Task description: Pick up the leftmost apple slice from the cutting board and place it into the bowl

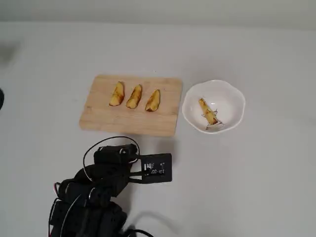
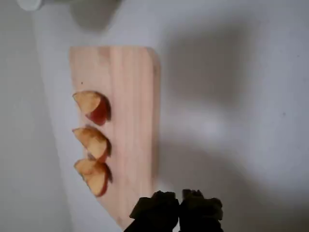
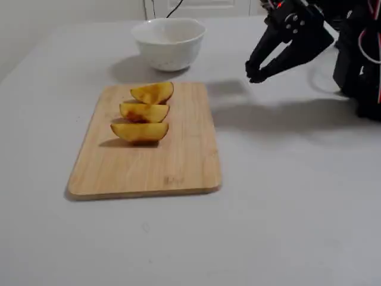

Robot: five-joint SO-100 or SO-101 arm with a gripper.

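The cutting board (image 1: 128, 121) holds three apple slices in a row. The leftmost apple slice (image 1: 117, 94) in the overhead view is the nearest one in the fixed view (image 3: 139, 131) and the lowest one in the wrist view (image 2: 94, 176). The white bowl (image 1: 238, 98) stands right of the board and holds another yellow slice (image 1: 208, 112). My gripper (image 3: 255, 74) is shut and empty. It hangs in the air over the bare table, apart from the board and short of the bowl (image 3: 169, 44). Its fingertips (image 2: 166, 208) touch each other at the bottom edge of the wrist view.
The arm's body (image 1: 94, 197) with loose black cables fills the lower left of the overhead view, below the board. The two other slices (image 1: 134, 96) (image 1: 153, 100) lie close beside the leftmost one. The table is plain light grey.
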